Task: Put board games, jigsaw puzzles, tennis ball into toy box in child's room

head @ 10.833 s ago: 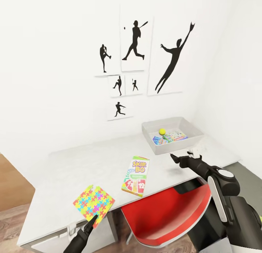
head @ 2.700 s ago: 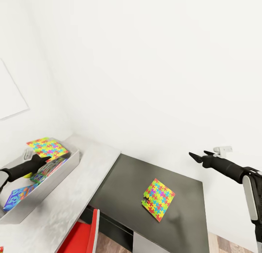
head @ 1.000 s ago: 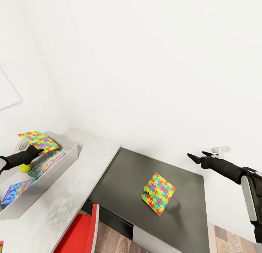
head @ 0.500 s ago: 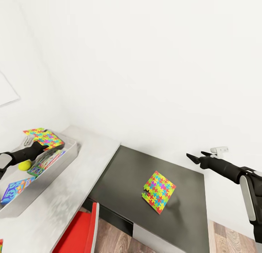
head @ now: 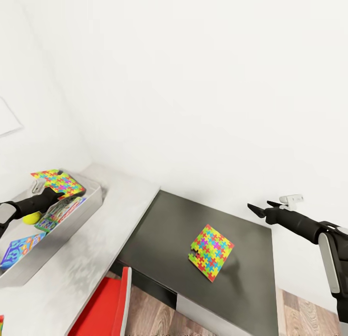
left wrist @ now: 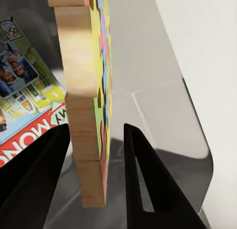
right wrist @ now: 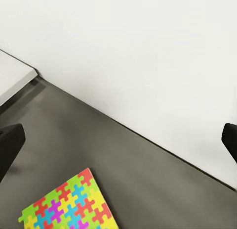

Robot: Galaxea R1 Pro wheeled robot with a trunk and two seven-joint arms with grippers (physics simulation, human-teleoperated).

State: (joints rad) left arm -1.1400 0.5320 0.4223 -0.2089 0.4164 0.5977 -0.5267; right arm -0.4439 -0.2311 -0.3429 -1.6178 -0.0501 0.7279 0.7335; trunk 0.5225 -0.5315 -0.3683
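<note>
Head view: left gripper point(head: 42, 197) pinches a jigsaw puzzle point(head: 59, 182) over the toy box point(head: 92, 205), apparently for dropping in; right gripper point(head: 258, 210), spread, hovers above the second puzzle point(head: 211, 252) on the dark cabinet point(head: 169, 229).

Colourful jigsaw puzzle point(head: 59, 182) over toy box point(head: 72, 219), another point(head: 211, 252) on dark surface

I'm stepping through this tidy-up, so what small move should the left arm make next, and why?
Probably lower a little and let go: the left gripper holds a jigsaw puzzle above the toy box, with its fingers either side of the puzzle's edge.
</note>
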